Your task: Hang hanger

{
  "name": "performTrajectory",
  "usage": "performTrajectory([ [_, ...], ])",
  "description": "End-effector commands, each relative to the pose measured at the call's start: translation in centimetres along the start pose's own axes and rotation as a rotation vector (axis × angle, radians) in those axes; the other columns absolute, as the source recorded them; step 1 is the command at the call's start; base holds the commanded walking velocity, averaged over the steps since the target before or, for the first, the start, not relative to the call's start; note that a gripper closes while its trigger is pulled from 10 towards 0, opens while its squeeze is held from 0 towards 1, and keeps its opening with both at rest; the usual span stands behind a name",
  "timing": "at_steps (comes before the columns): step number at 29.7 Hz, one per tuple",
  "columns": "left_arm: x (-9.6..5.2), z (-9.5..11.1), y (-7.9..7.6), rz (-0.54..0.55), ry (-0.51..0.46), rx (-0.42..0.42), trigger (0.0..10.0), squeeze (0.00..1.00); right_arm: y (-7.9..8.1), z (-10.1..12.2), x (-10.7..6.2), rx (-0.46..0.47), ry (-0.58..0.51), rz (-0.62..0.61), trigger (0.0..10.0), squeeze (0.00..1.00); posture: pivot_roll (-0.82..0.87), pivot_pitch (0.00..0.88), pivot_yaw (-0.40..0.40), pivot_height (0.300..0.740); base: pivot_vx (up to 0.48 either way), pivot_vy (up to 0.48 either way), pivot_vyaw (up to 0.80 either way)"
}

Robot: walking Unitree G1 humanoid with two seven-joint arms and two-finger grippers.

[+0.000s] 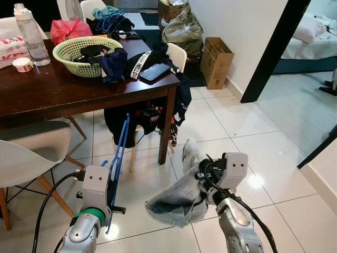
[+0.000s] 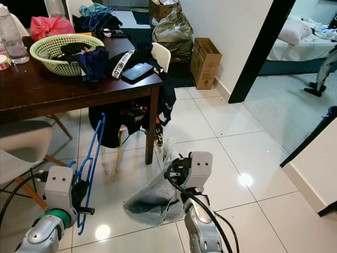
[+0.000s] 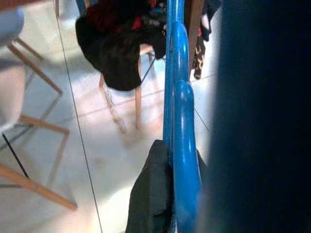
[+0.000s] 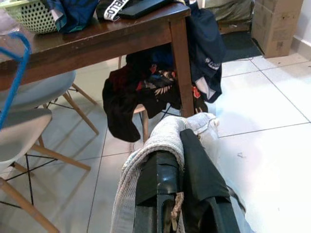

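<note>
One blue wire hanger (image 1: 119,153) clamped in left claw (image 1: 111,196); right claw (image 1: 202,176) clamped on grey cloth (image 1: 176,197). White tiled floor (image 1: 237,142), dark wooden tabletop (image 1: 58,89).

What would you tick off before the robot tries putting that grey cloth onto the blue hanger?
1. Left claw grips the blue hanger: ok, shut on it.
2. Right claw grips the grey garment: ok, fingers pinch the cloth.
3. Garment opening findable: cannot tell, it hangs bunched.
4. Hanger and garment apart: ok, floor tile shows between them.
5. Room from the table leg: ok, it stands further ahead.
6. Rail to hang it on: cannot tell.
</note>
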State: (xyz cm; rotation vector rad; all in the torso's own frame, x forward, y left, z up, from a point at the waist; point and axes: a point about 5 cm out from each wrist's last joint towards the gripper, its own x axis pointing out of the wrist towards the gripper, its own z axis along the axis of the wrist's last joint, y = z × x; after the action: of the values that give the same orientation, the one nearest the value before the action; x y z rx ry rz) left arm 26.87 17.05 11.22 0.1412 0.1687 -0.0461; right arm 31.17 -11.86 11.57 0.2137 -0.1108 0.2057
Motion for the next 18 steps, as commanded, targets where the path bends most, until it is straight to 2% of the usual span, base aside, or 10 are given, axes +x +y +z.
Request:
performTrajectory([
  [1,-0.5,0.8,-0.3,-0.035,-0.043,0.067,10.0,0.0,0.2,-0.1,-0.2,-0.008,-0.001,0.015,10.0,0.0,0.0,0.094,0.029,0.74,0.0,0.0,0.0],
  [3,-0.8,3.3,-0.3,-0.047,-0.148,0.155,10.0,0.0,0.9,1.1,0.3,-0.038,-0.06,0.05,10.0,0.0,0.01,0.092,0.029,0.74,0.0,0.0,0.0],
  [5,-0.9,4.3,-0.3,-0.038,-0.188,0.167,10.0,0.0,1.4,2.0,0.6,-0.054,-0.1,0.073,10.0,0.0,0.01,0.091,0.03,0.74,0.0,0.0,0.0],
  [8,-0.9,4.8,-0.3,-0.034,-0.205,0.163,10.0,0.0,1.8,2.4,0.8,-0.062,-0.12,0.087,10.0,0.0,0.01,0.091,0.03,0.74,0.0,0.0,0.0],
  [11,-1.1,5.9,-0.2,-0.019,-0.236,0.141,10.0,0.0,2.7,3.8,1.3,-0.064,-0.176,0.117,10.0,0.0,0.01,0.086,0.034,0.74,0.0,0.0,0.0],
  [14,-1.1,6.1,-0.2,-0.016,-0.238,0.136,10.0,0.0,2.8,4.0,1.4,-0.063,-0.185,0.119,10.0,0.0,0.01,0.086,0.034,0.74,0.0,0.0,0.0],
  [18,-1.0,6.5,-0.2,-0.018,-0.245,0.09,10.0,0.0,3.7,5.0,1.8,-0.042,-0.221,0.132,10.0,0.0,0.0,0.06,0.042,0.74,0.0,0.0,0.0],
])
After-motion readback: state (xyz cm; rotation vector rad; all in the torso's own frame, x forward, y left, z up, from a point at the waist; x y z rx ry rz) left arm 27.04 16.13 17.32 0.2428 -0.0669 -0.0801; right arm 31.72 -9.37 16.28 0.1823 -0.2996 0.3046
